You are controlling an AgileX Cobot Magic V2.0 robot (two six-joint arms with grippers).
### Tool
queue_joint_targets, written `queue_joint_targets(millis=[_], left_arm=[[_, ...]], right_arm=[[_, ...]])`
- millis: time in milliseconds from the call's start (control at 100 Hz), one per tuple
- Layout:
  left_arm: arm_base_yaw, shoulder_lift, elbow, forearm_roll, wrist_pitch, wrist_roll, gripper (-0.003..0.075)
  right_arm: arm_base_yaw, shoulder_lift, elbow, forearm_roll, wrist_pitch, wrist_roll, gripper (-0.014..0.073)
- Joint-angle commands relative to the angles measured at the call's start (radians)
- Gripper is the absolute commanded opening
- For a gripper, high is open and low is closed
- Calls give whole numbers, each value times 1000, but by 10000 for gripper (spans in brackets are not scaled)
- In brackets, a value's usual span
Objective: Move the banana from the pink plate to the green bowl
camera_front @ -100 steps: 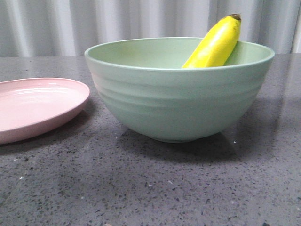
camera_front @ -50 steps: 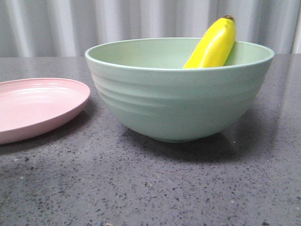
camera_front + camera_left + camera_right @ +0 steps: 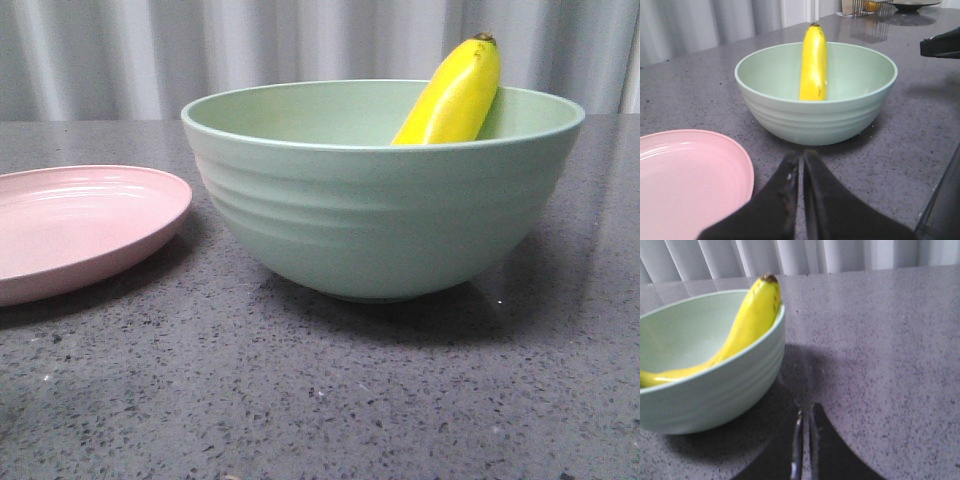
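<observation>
The banana [image 3: 452,95] lies inside the green bowl [image 3: 380,215], leaning on its far right rim with its dark tip up. It also shows in the left wrist view [image 3: 814,62] and the right wrist view [image 3: 747,322]. The pink plate [image 3: 70,225] is bare, left of the bowl. My left gripper [image 3: 801,159] is shut and empty, above the table between the plate [image 3: 687,185] and the bowl [image 3: 815,112]. My right gripper [image 3: 806,412] is shut and empty, just right of the bowl [image 3: 705,385]. No gripper shows in the front view.
The dark speckled table [image 3: 330,400] carries the plate and bowl. A pale curtain [image 3: 300,45] hangs behind. In the left wrist view a wire rack [image 3: 871,7] and a dark dish [image 3: 915,6] stand at the far table edge, and a black arm part [image 3: 941,47] juts in.
The banana has settled a little in the bowl, its tip shifting slightly left. Plate and bowl have not moved.
</observation>
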Motion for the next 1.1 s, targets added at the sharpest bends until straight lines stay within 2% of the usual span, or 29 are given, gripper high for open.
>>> queue_joint_targets(millis=[0, 200, 370, 490, 650, 810, 940, 1090], left_arm=[[-8, 4, -15, -3, -87, 2, -20], [-8, 4, -10, -3, -104, 2, -20], [22, -12, 36, 21, -319, 2, -20], [88, -98, 95, 27, -394, 2, -20], [259, -210, 190, 27, -456, 2, -20], [455, -320, 268, 27, -452, 2, -20], [592, -372, 266, 27, -332, 2, -20], [689, -419, 266, 27, -136, 2, -20]], right_arm=[[-1, 7, -12, -11, -86, -8, -70], [-1, 7, -8, -11, -69, -8, -70], [-1, 7, -8, -11, -69, -8, -70], [-1, 7, -8, -11, -69, -8, -70], [-1, 7, -8, -11, -69, -8, -70], [-1, 7, -8, -11, -69, -8, -70], [-1, 7, -8, -11, -69, -8, -70], [-1, 7, -8, -11, -69, -8, -70]])
